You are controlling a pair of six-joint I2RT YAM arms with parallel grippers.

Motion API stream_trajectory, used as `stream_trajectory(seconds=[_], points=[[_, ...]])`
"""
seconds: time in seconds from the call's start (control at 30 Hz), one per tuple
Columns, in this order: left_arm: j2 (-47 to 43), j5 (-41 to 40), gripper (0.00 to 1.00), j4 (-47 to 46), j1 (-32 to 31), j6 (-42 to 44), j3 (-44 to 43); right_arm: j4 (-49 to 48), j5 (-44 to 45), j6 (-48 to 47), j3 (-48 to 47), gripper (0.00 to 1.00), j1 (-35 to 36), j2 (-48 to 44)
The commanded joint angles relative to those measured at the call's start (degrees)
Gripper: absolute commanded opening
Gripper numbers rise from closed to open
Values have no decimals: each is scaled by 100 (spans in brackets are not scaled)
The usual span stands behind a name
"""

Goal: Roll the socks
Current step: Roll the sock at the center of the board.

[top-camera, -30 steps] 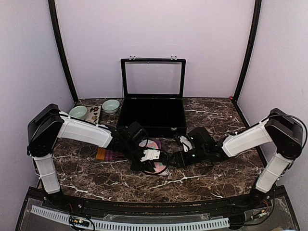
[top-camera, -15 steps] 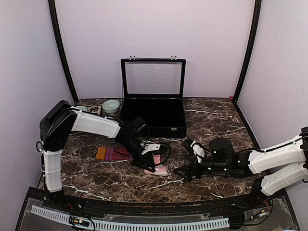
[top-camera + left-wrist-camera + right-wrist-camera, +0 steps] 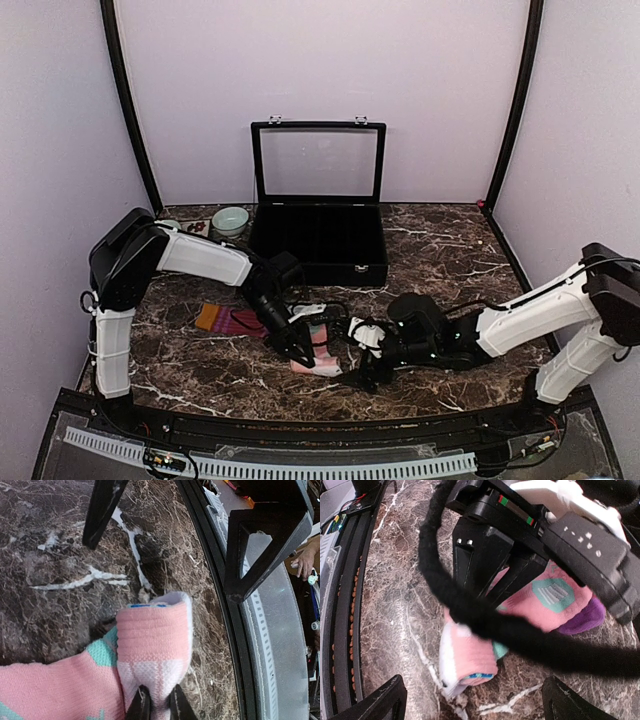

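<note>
The salmon-pink sock (image 3: 318, 362) lies near the table's front edge, its cuff end folded over into a short roll (image 3: 470, 655). My left gripper (image 3: 159, 706) is shut on that folded end (image 3: 152, 640), pinching the fabric between its black fingers (image 3: 142, 707). The maroon sock (image 3: 238, 321) with the orange cuff (image 3: 208, 317) lies flat to the left. My right gripper (image 3: 470, 702) stands wide open just right of the roll, one finger on each side, touching nothing. It also appears from above (image 3: 354, 360).
An open black case (image 3: 318, 245) stands at the back centre. A pale green bowl (image 3: 230, 220) sits at the back left. The left arm's black cable (image 3: 485, 620) hangs across the right wrist view. The table's black front rail (image 3: 225, 590) is close to the roll.
My right arm has swung left to the sock and its jaws have opened wide. My left gripper has pulled the pink sock's end toward the front edge, still pinching it.
</note>
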State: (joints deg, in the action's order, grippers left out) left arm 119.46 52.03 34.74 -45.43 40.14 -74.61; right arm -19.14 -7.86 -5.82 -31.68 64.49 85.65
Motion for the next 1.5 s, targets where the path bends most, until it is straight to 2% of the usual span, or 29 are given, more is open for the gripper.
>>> stream_trajectory(seconds=[0.0,0.37,0.67,0.77,0.93,1.2,1.27,1.37,1.47], points=[[395,-501,13,892,29,97,111,-17,14,-753,-488,92,117,402],[463,-724,18,982,86,174,88,-2,413,-1446,-926,77,781,1297],[454,-780,22,1030,87,244,73,-282,788,-1701,-1112,71,815,1672],[451,-782,23,1022,87,228,70,-203,698,-1789,-1259,64,811,1793],[456,-806,24,965,87,174,112,7,752,-1804,-1452,47,817,1953],[448,-913,25,940,87,178,140,-42,804,-1568,-1445,37,818,1845],[442,-914,30,933,87,167,143,-21,724,-1458,-1429,33,815,1853],[393,-1097,49,855,86,28,108,163,555,-1322,-1526,28,822,1976],[213,-1242,61,922,106,-51,22,230,437,-1203,-1507,26,820,2047]])
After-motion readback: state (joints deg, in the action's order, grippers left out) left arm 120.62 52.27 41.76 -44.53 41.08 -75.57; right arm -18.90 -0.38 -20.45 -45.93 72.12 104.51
